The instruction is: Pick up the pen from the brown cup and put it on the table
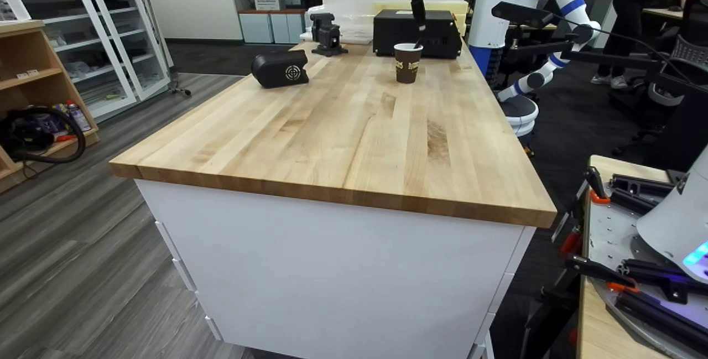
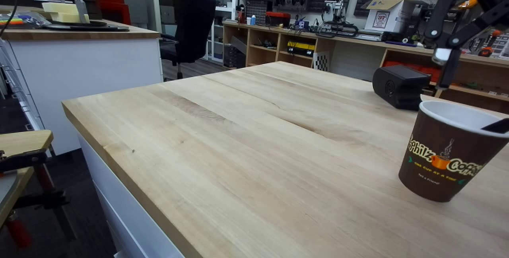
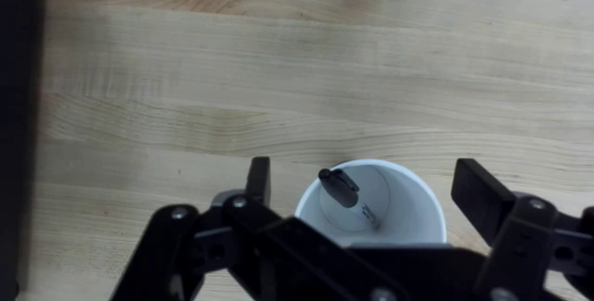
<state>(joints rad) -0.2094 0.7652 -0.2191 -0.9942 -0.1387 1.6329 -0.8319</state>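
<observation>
Wrist view: gripper [image 3: 364, 176] spread wide, room either side of brown cup [image 3: 401, 206] (pen [image 3: 344, 194] leaning inside).

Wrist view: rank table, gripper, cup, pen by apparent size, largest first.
1. Table, filling most of the background
2. Gripper, its apparent size likely boosted by nearness
3. Cup, partly hidden by the gripper
4. Pen, inside the cup

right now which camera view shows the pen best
The wrist view: it looks down into the brown cup, showing the pen with cap, clip and printed barrel. Both exterior views show only its dark end at the rim: a tiny sliver, or a piece cut by the picture's edge.
</observation>
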